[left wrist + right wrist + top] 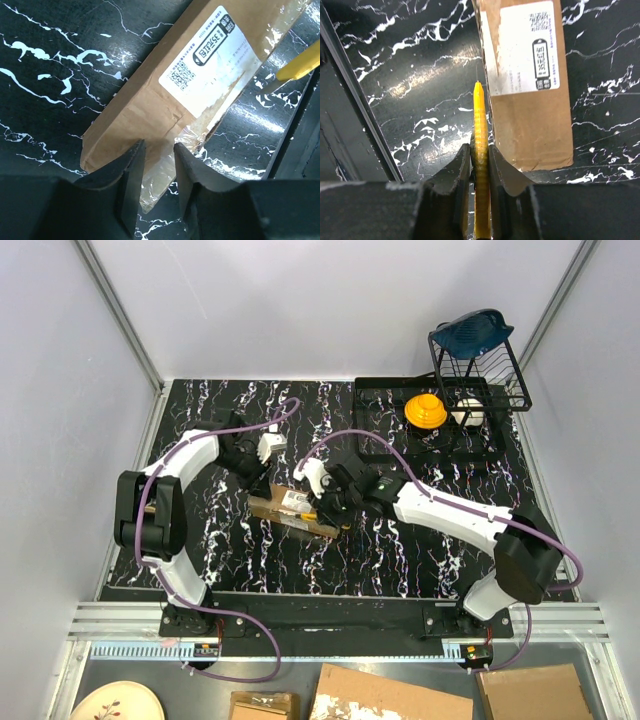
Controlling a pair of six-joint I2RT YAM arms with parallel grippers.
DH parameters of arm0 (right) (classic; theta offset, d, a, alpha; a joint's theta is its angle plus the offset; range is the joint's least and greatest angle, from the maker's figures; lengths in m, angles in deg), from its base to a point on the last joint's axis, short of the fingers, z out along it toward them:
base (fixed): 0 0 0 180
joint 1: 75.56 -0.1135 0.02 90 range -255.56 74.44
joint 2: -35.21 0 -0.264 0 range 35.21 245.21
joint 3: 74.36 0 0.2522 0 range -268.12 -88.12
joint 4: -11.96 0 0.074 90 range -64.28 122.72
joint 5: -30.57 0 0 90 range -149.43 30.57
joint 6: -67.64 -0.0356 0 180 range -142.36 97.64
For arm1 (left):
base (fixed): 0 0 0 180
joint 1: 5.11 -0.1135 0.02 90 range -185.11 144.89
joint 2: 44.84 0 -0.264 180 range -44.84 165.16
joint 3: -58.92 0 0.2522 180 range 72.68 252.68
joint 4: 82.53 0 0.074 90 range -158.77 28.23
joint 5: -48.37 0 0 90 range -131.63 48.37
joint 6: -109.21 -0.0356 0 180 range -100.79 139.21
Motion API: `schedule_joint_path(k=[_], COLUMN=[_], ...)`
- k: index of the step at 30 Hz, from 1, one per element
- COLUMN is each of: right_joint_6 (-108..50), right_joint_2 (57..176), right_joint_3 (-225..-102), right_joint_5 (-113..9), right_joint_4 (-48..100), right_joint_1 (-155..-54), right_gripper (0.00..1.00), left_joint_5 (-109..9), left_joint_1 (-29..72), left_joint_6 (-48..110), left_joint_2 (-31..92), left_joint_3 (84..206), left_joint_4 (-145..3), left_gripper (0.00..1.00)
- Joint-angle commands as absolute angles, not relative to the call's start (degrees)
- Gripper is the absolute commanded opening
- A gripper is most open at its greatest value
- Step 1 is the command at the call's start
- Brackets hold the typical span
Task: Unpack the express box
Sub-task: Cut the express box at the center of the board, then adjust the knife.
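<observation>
The express box lies flat in the middle of the black marble table, a brown carton with a white label and clear tape. My left gripper hovers at its left end. Its jaws stand apart, and a loose flap of tape shows in the gap. The right gripper is shut on a yellow utility knife. The knife points along the table beside the box's long side, close to it. In the top view this gripper sits at the box's right end.
A black wire dish rack stands at the back right, holding a yellow object and a blue one on top. Torn cardboard pieces and a plate lie below the table's near edge. White walls close in both sides.
</observation>
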State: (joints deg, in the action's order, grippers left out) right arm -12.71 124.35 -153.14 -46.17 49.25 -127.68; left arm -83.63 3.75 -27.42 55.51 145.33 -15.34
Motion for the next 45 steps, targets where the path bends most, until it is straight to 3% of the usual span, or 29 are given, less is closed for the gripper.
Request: schedule_joint_path(k=[1,4,7,8,15,20,30,33,34,37,38,41,45], right_joint_6=[-13.0,-13.6,-14.6,-14.8,-16.8,-18.9,-19.5,-18.9,-18.7,-17.4,-17.2,-16.0,-15.1], right_joint_2=[121.5,120.3,119.1,118.7,116.7,115.2,111.9,111.9,111.9,112.3,112.3,112.6,112.3], right_joint_3=[-158.1,-159.0,-158.9,-158.7,-159.9,-161.8,-161.7,-161.9,-162.0,-162.3,-162.3,-162.8,-164.2], right_joint_5=[-44.0,-43.4,-41.9,-41.4,-37.4,-33.9,-32.6,-32.3,-32.3,-32.4,-32.4,-32.9,-36.3], right_joint_4=[50.1,51.4,51.7,51.6,50.2,49.2,49.5,50.0,50.1,51.0,51.5,51.9,50.8], right_joint_1=[-127.2,-127.2,-127.2,-127.2,-127.3,-127.3,-127.6,-127.8,-127.7,-127.7,-127.8,-127.7,-127.7], right_gripper=[0.0,0.0,0.0,0.0,0.0,0.0,0.0,0.0,0.0,0.0,0.0,0.0,0.0], left_joint_5=[-79.8,-83.5,-88.2,-90.2,-97.5,-100.4,-98.6,-98.6,-98.5,-98.6,-98.6,-98.1,-100.5], left_joint_1=[3.0,2.5,2.4,2.6,8.8,15.9,19.4,19.6,19.7,20.6,20.8,21.0,21.0], left_joint_6=[-30.9,-32.8,-36.8,-38.3,-48.0,-45.3,-42.7,-39.5,-39.3,-39.0,-39.2,-40.2,-41.4], left_joint_2=[52.6,48.0,42.4,41.0,31.4,29.3,36.4,37.9,38.4,40.8,41.7,42.8,43.0], left_joint_3=[148.1,152.6,156.5,158.1,157.0,151.5,153.7,154.6,155.4,157.9,158.5,159.0,157.9], left_joint_4=[-10.8,-4.0,3.5,5.5,15.3,8.0,3.0,-0.1,-0.4,1.9,2.4,4.2,5.9], left_gripper=[0.42,0.5,0.8,0.99,0.99,0.99,0.99,0.85,0.68,0.43,0.27,0.0,0.0])
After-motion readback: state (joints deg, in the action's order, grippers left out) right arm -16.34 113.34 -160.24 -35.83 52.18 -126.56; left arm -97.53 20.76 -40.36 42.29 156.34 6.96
